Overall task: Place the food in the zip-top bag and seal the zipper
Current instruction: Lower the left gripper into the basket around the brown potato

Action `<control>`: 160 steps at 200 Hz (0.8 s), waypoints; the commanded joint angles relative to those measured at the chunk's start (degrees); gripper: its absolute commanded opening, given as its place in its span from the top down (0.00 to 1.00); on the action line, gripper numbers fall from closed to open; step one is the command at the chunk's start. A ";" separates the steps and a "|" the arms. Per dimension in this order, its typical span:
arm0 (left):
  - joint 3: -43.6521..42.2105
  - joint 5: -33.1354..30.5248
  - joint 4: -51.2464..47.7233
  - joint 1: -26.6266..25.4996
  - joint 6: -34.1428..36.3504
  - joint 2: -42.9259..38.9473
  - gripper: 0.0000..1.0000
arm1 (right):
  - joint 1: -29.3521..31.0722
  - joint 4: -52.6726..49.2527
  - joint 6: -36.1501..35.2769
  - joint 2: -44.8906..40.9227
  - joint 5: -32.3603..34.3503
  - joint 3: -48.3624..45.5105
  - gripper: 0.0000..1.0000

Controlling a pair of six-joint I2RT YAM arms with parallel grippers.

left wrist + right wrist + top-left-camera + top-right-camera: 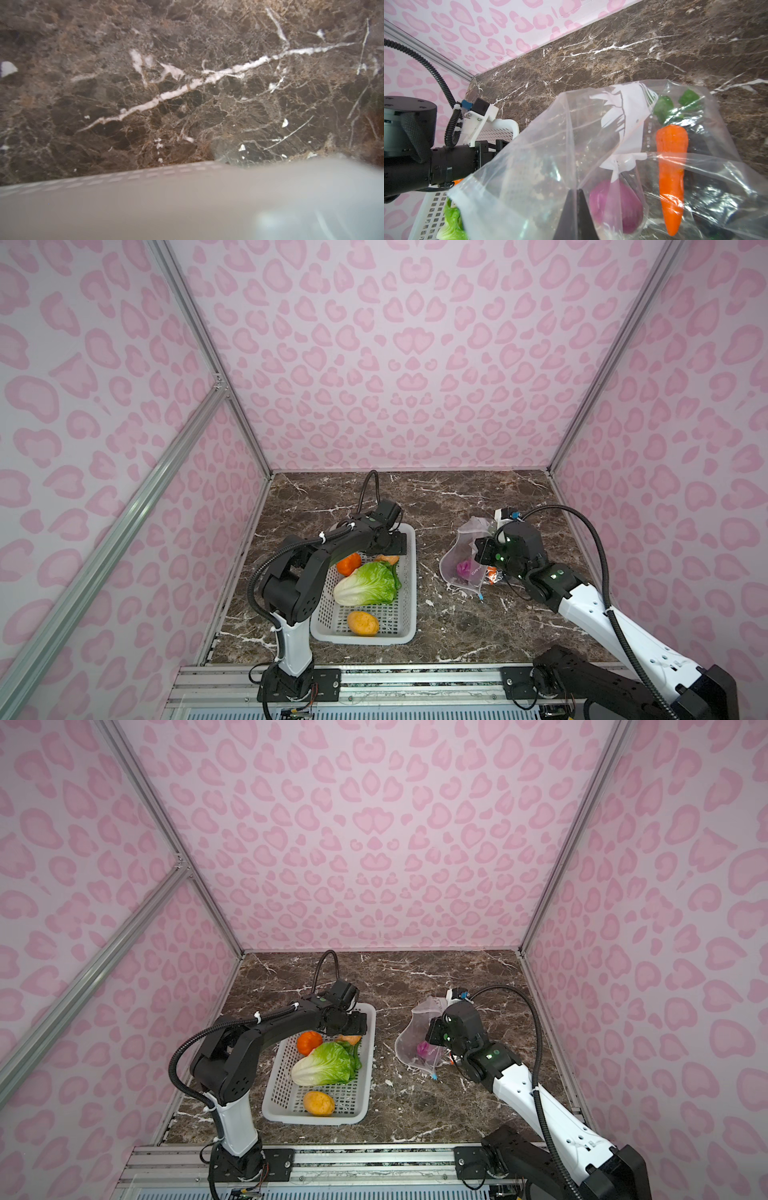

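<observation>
Nearest the lens, the aluminium rail (pixel 415 680) is carrying the bases of both arms along the front edge of the marble table (pixel 457 626). The left gripper (pixel 395 542) is hanging over the far end of the white perforated basket (pixel 361 640) with its jaws standing apart. The left wrist view is showing only a blurred basket rim and bare marble. In the basket, the lettuce head (pixel 365 585) is lying across the middle. An orange round (pixel 348 564) is sitting just beyond it, a yellow-orange round (pixel 363 623) is resting near the front wall, and a pale orange piece (pixel 386 559) is lying below the left gripper. Well apart to the right, the zip-top bag (pixel 457 545) is lying crumpled on the table, its gaping mouth edge turned toward the basket. The right gripper (pixel 576 190) is pinching the bag's film, its two black fingers pressed together on the plastic. Inside the bag, the purple onion (pixel 614 205) is lying just beside those fingers and the carrot (pixel 671 166) is lying next to the onion. A dark piece (pixel 714 207) is showing only partly behind the carrot. The blue slider tab (pixel 481 596) is sitting at the bag's near corner.
</observation>
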 commanded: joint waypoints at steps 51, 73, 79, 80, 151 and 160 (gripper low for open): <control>-0.98 -1.16 -3.35 -0.01 0.42 0.08 0.35 | -0.15 1.17 0.18 0.87 0.12 -0.34 1.00; -1.26 -1.45 -3.25 -0.01 0.39 -0.66 0.41 | -0.06 1.07 0.09 1.04 0.15 -0.32 1.00; -1.38 -1.60 -3.21 -0.01 0.34 -0.96 0.44 | -0.13 0.98 0.09 1.04 0.20 -0.28 1.00; -1.42 -1.58 -3.27 -0.01 0.34 -1.00 0.44 | -0.13 0.98 0.09 1.04 0.22 -0.28 1.00; -1.52 -4.02 -3.96 -0.01 0.77 -8.41 0.52 | -0.16 0.97 0.09 1.00 0.38 -0.13 1.00; -1.72 -4.44 -3.83 0.06 0.89 -9.45 0.52 | -0.16 0.92 0.09 1.04 0.42 -0.12 1.00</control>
